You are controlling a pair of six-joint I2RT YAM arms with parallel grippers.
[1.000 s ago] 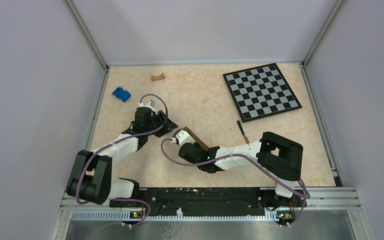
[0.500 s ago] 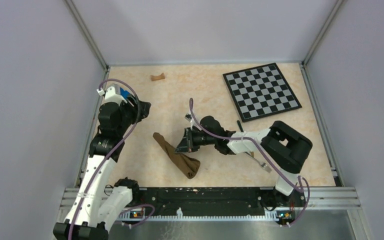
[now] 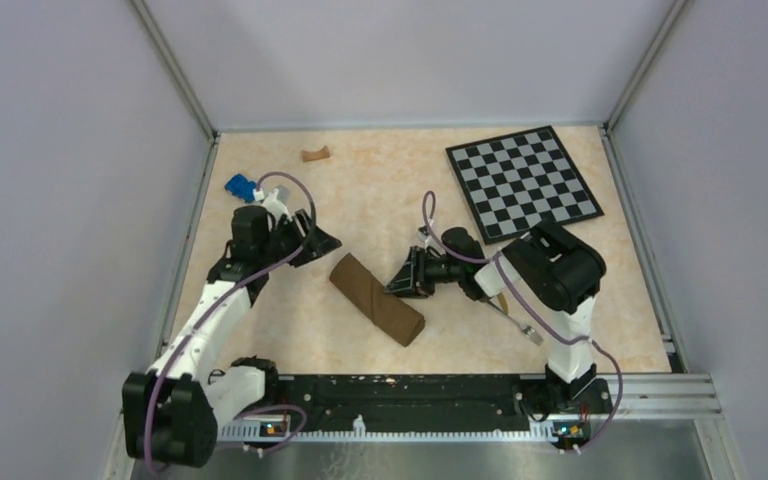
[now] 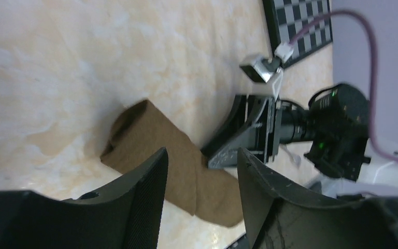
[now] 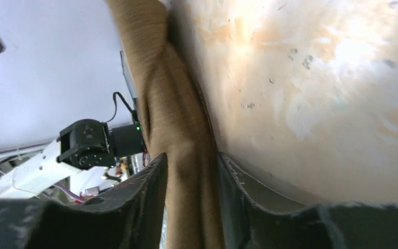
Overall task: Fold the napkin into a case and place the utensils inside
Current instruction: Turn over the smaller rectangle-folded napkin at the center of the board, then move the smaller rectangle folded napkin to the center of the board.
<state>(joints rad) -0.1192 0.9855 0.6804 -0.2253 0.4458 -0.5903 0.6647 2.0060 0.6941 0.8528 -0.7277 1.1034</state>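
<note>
Nearest the arm bases, the fork (image 3: 528,332) lies on the surface (image 3: 380,190), to the right of the right fingers (image 3: 407,279) and well apart from them. The case (image 3: 377,300), dark-brown cloth folded into a narrow strip, lies slantwise between the two sets of fingers. The right fingers are spread apart and hold nothing. Their tips are just beside the strip's right long edge, and the cloth shows through their gap in the wrist view. The left fingers (image 3: 318,243) are likewise spread and empty, raised well above the table near the strip's far left end. Beyond the right fingers sits the checkerboard (image 3: 523,183). Beyond the left fingers is a blue block (image 3: 241,187), and farther off a small tan piece (image 3: 314,154).
</note>
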